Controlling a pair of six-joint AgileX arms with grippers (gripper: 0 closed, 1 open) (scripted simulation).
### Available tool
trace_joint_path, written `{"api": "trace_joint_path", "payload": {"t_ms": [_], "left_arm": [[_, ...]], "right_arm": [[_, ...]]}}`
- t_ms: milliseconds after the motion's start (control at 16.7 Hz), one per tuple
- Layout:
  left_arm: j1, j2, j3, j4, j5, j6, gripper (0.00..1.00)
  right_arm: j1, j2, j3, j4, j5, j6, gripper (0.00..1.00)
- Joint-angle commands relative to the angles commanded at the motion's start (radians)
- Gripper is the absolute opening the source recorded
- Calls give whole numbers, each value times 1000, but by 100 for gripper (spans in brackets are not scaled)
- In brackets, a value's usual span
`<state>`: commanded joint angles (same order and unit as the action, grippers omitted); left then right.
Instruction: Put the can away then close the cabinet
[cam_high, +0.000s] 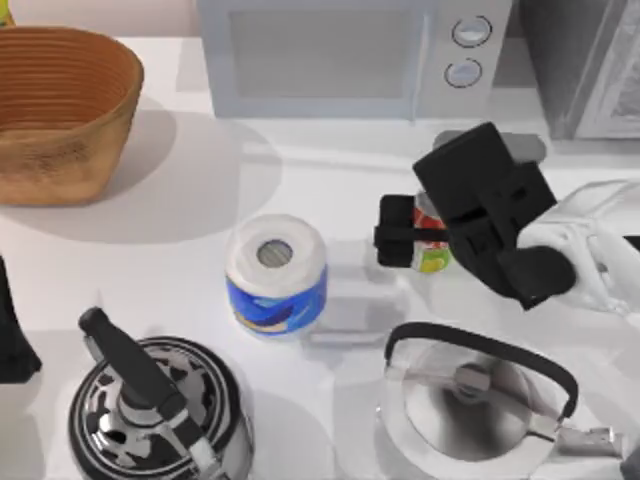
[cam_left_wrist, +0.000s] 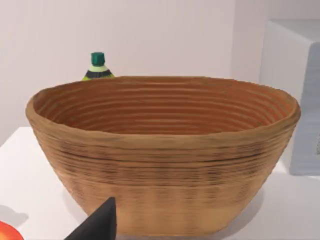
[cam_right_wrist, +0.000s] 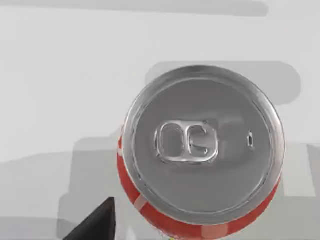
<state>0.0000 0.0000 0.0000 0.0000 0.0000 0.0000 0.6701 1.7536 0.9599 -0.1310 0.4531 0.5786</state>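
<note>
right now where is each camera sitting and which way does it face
Top view: above the table, looking down; right gripper over the can.
Left wrist view: level, facing the basket; a dark finger tip shows.
Right wrist view: straight down on the can's silver top.
Top and right wrist views share the can.

basket (cam_left_wrist: 165, 165) upright on table (cam_left_wrist: 30, 170) | green-capped bottle (cam_left_wrist: 98, 66) behind its rim

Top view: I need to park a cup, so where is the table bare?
Bare patches: between basket and paper roll, and between microwave and roll. Crowded: the near edge with both kettles, and around the can under the right gripper.
</note>
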Motion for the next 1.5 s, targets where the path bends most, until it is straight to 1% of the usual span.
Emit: {"api": "trace_joint_path", "payload": {"t_ms": [180,420,660,960,1140,1380,1500], "left_arm": [[0,0,0,0,0,0,100],[0,0,0,0,0,0,100],[0,0,0,0,0,0,100],[0,0,0,0,0,0,100],[0,0,0,0,0,0,100],[0,0,0,0,0,0,100],[0,0,0,0,0,0,100]], "right_arm": [[39,65,40,7,33,-5,100],[42,68,43,7,35,-5,100],[19,90,52,29,22,-25,100],[-32,215,100,125,-5,-67,100],[-34,269,118,162,-7,-71,100],[-34,270,119,163,-7,-71,100],[-34,270,119,163,-7,-71,85]]}}
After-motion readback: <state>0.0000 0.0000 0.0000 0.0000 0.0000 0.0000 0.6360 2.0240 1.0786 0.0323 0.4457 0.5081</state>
